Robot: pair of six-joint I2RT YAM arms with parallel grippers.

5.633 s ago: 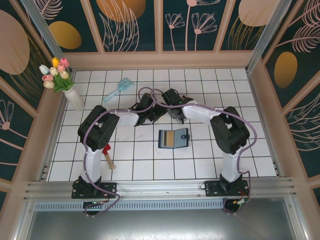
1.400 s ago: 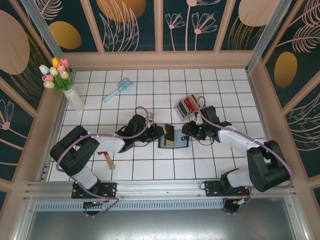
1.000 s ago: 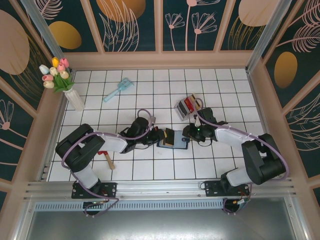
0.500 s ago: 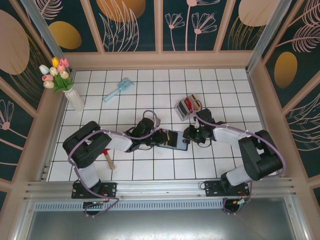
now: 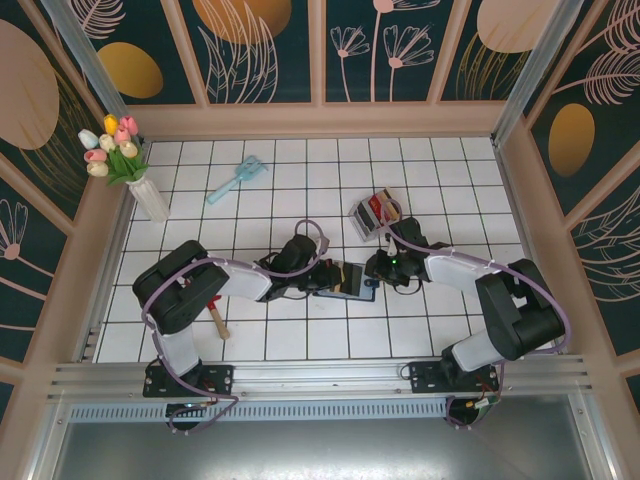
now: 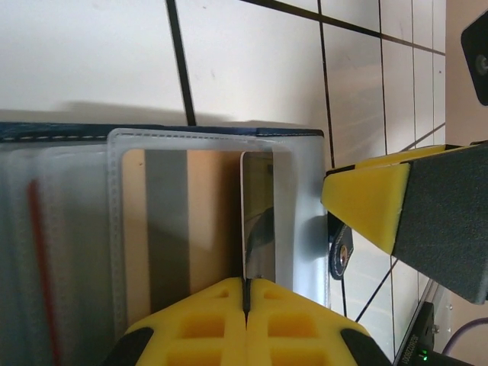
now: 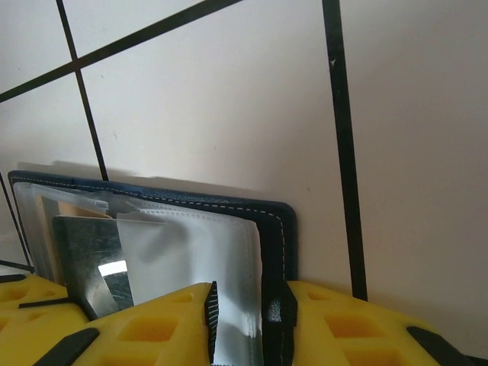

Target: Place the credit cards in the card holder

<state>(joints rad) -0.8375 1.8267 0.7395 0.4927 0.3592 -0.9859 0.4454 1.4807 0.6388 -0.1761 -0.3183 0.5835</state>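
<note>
Left hand (image 5: 322,276), top view: closed at the left edge of the open card holder (image 5: 348,282) on the tiled table (image 5: 250,340); right hand (image 5: 372,270) at its right edge.
Left wrist view: left hand (image 6: 246,284) pinches a dark credit card (image 6: 258,217) over the holder's clear pocket.
Right wrist view: right hand (image 7: 248,305) is part open astride the navy card holder's edge.
</note>
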